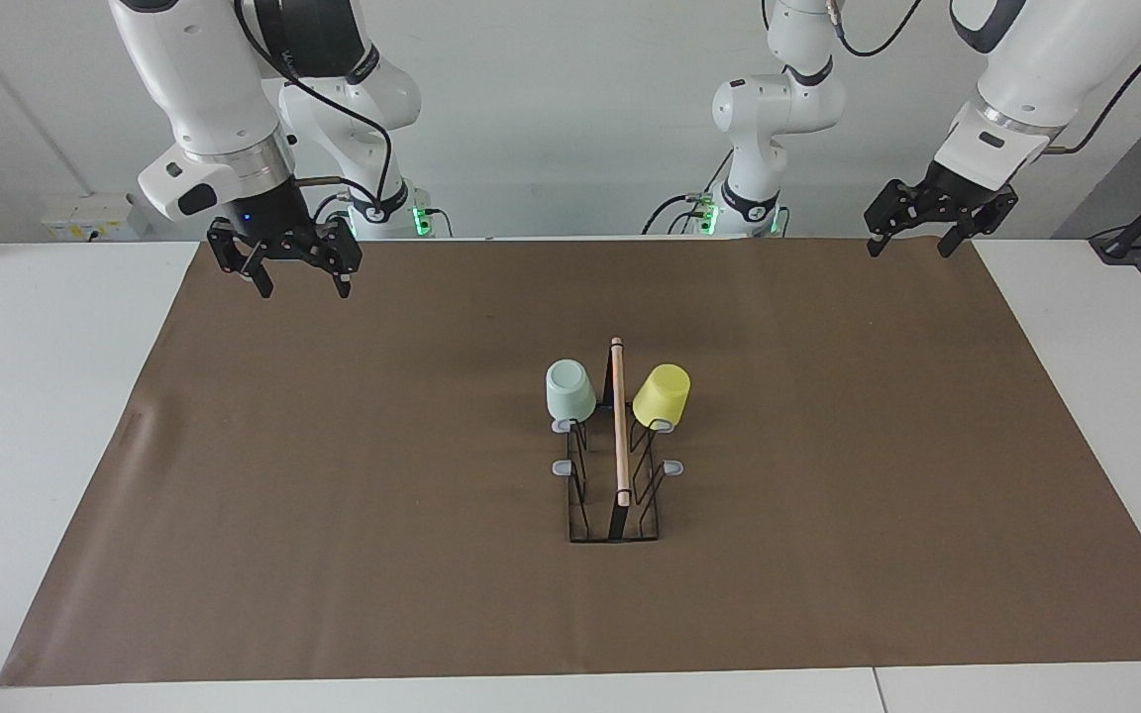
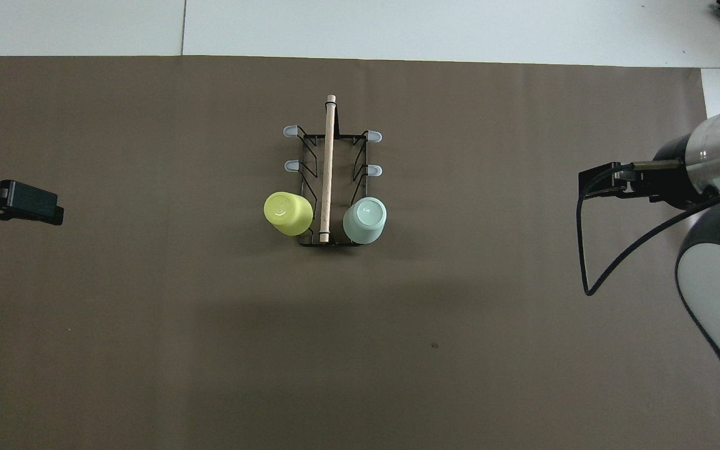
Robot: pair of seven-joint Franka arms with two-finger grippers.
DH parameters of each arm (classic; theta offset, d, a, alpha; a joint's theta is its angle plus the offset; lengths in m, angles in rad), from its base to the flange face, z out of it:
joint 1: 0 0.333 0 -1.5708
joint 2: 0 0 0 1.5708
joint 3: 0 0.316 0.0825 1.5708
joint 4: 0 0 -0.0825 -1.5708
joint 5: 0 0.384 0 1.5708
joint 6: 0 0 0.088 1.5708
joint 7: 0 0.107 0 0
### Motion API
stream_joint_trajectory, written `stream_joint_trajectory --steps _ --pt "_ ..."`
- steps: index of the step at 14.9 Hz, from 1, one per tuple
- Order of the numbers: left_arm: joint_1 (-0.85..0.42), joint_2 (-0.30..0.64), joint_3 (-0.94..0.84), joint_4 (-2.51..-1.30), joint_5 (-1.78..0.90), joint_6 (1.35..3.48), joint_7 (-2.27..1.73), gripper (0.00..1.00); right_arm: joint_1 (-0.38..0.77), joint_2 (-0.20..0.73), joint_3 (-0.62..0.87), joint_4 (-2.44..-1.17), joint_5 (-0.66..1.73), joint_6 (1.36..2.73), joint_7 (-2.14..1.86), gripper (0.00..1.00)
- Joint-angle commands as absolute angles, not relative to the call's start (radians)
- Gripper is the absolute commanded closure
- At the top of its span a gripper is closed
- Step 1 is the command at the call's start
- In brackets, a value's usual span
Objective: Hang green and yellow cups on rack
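Note:
The black wire rack (image 1: 578,515) (image 2: 307,164) with a wooden rod (image 1: 619,436) (image 2: 328,162) along its top stands mid-mat. The mint green cup (image 1: 570,390) (image 2: 365,220) hangs upside down on the prong nearest the robots, on the right arm's side of the rod. Across the rod from it, the yellow cup (image 1: 661,395) (image 2: 287,214) hangs the same way. My right gripper (image 1: 303,289) hovers open and empty over the mat's corner at the right arm's end. My left gripper (image 1: 906,248) (image 2: 19,203) is open and empty, raised over the mat's corner at the left arm's end.
A brown paper mat (image 1: 333,495) covers most of the white table (image 1: 36,396). Several grey-tipped prongs (image 1: 563,466) on the rack, farther from the robots than the cups, carry nothing. A cable loops from the right arm's wrist (image 2: 585,250).

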State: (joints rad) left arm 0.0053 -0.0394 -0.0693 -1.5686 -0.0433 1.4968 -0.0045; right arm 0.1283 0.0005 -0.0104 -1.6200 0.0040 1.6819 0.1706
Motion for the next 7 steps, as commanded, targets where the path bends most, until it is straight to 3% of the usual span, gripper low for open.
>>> stream_joint_trajectory --steps 1,7 --pt "0.003 -0.069 -0.061 -1.591 -0.057 1.503 0.009 0.00 0.120 -0.011 -0.008 -1.632 0.025 1.684 0.178 0.00" --pt "0.003 -0.071 -0.060 -1.589 -0.054 1.482 0.017 0.00 0.123 -0.011 -0.008 -1.632 0.025 1.684 0.178 0.00"
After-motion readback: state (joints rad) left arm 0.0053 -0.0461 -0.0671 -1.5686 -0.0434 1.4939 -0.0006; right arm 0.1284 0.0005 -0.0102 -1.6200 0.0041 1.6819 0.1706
